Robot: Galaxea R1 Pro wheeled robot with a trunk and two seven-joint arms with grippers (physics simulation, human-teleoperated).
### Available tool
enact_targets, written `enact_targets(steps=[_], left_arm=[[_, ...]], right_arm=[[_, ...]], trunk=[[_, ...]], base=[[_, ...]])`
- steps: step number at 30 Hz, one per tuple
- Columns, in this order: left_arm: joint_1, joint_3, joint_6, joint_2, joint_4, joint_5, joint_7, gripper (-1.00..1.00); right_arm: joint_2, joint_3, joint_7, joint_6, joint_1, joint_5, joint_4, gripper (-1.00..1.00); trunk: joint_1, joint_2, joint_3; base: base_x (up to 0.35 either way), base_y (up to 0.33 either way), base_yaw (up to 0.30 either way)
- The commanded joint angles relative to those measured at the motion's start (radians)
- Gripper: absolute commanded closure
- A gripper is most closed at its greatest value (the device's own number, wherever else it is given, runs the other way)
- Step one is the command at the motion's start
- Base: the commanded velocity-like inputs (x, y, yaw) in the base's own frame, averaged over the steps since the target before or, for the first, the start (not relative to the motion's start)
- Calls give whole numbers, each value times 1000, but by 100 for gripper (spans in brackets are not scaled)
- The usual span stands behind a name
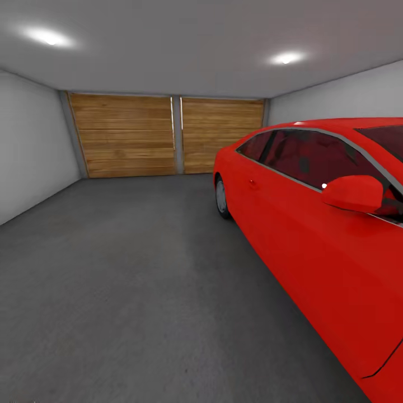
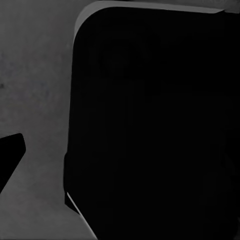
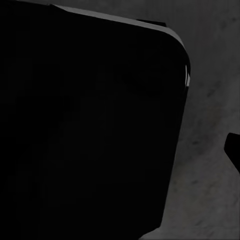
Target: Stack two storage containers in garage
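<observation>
Grey concrete floor [image 1: 129,291] lies bare beside the car [image 1: 313,224], garage doors [image 1: 168,134] beyond. I judge the robot stands in the garage with stacking not yet done; no container appears here. Jaws' state: cannot tell from either dark wrist view.

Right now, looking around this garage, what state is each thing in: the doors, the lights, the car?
Left garage door: shut, planks down to the floor.
Right garage door: shut.
Ceiling lights: on, two glowing.
Red car: parked at the right, door shut, windows up.
Floor: dark grey concrete.
</observation>
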Motion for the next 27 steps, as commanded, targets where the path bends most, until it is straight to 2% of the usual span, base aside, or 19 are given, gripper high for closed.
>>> enact_targets(steps=[1,5,15,21,27], left_arm=[[0,3,0,-1,-1,15,0,-100],[0,3,0,-1,-1,32,0,-100],[0,-2,-2,3,-5,27,0,-100],[0,-4,-2,23,-6,24,1,-100],[0,-3,-2,18,-5,26,1,-100]], right_arm=[[0,5,0,-2,0,2,0,-100],[0,3,0,-3,0,0,0,-100],[0,2,-2,-3,0,-1,0,-100],[0,3,-2,-11,0,-3,0,-100],[0,4,-3,-18,0,-5,0,-100]], trunk=[[0,0,-1],[0,0,-1],[0,0,-1],[0,0,-1],[0,0,-1]], base=[[0,0,230],[0,0,256],[0,0,277],[0,0,289],[0,0,299]])
